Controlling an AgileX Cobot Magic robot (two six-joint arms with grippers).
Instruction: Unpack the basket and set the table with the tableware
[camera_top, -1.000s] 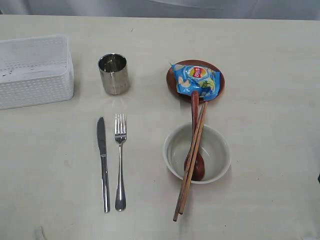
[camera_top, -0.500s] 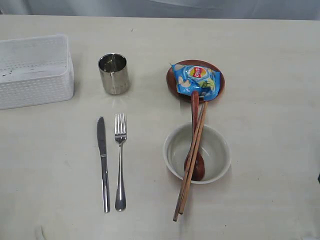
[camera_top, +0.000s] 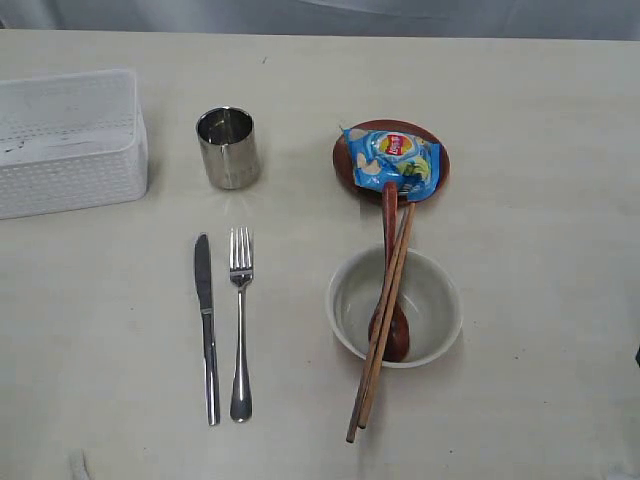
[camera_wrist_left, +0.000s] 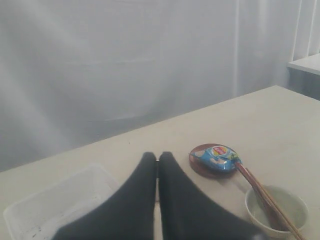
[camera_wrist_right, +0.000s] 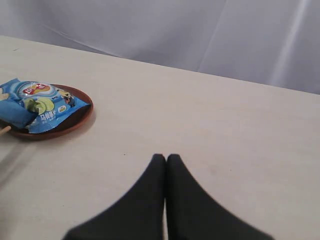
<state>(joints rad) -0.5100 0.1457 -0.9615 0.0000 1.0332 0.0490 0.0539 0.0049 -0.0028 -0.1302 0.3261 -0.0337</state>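
Nothing on the table moved, left hand (camera_wrist_left: 158, 158), right hand (camera_wrist_right: 166, 159) each closed, one basket (camera_top: 70, 150), cup (camera_top: 228, 148), knife (camera_top: 206, 320), fork (camera_top: 240, 320), plate (camera_top: 341, 160), bowl (camera_top: 436, 300), spoon (camera_top: 398, 343), seemingly two chopsticks (camera_top: 362, 400)

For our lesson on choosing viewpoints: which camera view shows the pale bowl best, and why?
The exterior view: the bowl appears whole and sharp from above, with spoon and chopsticks across it. The left wrist view shows it small and slantwise at the frame's corner. The right wrist view misses it.

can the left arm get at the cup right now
Probably yes: the cup stands alone on that arm's side, apart from the basket and the fork. The left gripper is shut, so it must open first.
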